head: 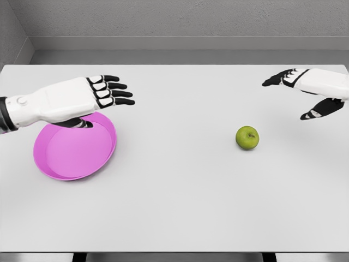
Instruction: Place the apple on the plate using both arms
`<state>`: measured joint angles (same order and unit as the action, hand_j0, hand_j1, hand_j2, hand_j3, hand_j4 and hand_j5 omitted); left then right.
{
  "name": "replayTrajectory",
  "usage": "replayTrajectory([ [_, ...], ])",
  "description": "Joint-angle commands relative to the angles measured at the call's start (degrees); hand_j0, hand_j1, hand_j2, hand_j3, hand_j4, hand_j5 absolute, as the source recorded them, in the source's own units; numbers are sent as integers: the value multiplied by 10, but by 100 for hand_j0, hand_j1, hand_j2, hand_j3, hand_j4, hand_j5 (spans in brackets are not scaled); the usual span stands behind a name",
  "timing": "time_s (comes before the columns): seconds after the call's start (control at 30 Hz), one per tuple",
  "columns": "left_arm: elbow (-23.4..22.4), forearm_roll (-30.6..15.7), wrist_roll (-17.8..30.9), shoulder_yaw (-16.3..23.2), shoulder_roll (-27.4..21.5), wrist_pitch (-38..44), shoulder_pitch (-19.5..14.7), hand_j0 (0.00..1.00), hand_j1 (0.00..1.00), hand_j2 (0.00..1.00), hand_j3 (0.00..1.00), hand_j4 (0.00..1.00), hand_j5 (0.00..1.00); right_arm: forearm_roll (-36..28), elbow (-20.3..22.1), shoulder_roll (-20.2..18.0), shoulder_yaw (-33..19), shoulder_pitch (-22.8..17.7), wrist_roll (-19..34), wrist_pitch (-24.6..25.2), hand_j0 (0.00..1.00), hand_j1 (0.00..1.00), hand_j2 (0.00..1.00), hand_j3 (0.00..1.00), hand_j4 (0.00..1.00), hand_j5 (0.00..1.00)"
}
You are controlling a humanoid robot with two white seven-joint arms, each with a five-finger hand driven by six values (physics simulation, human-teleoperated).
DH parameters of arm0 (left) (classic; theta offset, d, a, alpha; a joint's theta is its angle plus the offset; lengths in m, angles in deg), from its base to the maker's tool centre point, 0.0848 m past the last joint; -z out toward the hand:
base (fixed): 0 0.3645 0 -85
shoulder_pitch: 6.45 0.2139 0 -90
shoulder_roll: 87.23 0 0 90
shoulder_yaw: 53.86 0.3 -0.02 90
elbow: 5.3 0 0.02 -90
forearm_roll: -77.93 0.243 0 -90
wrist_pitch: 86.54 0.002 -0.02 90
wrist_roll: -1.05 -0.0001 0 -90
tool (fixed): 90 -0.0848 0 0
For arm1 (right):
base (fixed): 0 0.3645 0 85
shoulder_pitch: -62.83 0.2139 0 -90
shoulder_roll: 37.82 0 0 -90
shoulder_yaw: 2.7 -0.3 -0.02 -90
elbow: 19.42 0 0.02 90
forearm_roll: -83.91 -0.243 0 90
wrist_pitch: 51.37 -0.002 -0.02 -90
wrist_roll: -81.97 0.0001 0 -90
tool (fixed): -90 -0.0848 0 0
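White table (pixel 180 207): apple (pixel 247 137) below-left of right robot hand (pixel 305 90).

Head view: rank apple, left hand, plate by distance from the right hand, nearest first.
From the right hand:
1. apple, just below-left of it, right side of the table.
2. left hand, across the table, fingers spread.
3. plate, far left, under the left hand.

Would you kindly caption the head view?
Open left hand above round pink plate; open right hand near small green apple.
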<state>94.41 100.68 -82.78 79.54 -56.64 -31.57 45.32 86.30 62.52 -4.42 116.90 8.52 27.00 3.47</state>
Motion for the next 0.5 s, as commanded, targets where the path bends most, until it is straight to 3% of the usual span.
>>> replayTrajectory([
  [0.0,0,-3,2,-1,0,0,0,100,100,100,100,100,100,-4,11,1,0,0,0,2,100,100,100,100,100,100],
  [0.37,0,-3,12,-1,1,0,2,100,100,100,100,100,100,-8,8,5,3,5,0,2,100,100,100,100,100,100],
  [0.47,0,-3,12,-1,1,0,2,100,100,100,100,100,100,-15,7,10,38,1,0,2,100,100,100,100,100,100],
])
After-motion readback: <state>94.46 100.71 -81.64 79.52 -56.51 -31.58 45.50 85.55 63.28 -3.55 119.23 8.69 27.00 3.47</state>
